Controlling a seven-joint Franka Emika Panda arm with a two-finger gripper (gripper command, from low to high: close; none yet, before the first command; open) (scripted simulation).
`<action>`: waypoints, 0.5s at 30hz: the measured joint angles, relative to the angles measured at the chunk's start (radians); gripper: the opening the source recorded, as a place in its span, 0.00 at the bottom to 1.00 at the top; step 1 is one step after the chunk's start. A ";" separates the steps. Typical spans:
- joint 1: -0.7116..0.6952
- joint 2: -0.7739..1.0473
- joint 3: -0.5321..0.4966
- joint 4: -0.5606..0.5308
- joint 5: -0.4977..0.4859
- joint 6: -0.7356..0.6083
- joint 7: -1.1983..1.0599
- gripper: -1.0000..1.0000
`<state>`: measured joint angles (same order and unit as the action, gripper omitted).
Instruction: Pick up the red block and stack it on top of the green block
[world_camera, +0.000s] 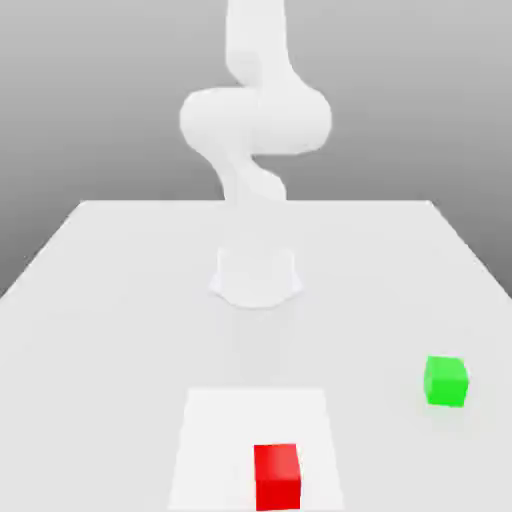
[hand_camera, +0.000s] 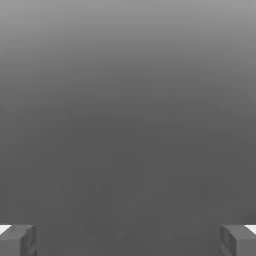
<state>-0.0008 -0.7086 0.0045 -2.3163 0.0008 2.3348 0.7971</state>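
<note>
The red block rests on the white table near its front edge, on a slightly brighter square patch. The green block sits on the table toward the exterior view's right, a bit farther back than the red one and well apart from it. In the hand view my gripper is open, its two grey fingertips spread wide with nothing between them and only a plain grey background behind. Neither block is touched by anything.
The white arm rises from its round base at the middle of the table and bends upward past the frame's top. The table's back edge runs behind the base.
</note>
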 joint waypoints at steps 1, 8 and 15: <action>0.001 0.039 0.001 -0.007 -0.001 0.015 -0.001 0.50; 0.007 0.296 0.007 -0.053 -0.005 0.114 -0.004 0.50; 0.014 0.550 0.013 -0.098 -0.009 0.211 -0.008 0.50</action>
<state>0.0128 -0.1586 0.0173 -2.4147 -0.0085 2.5459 0.7893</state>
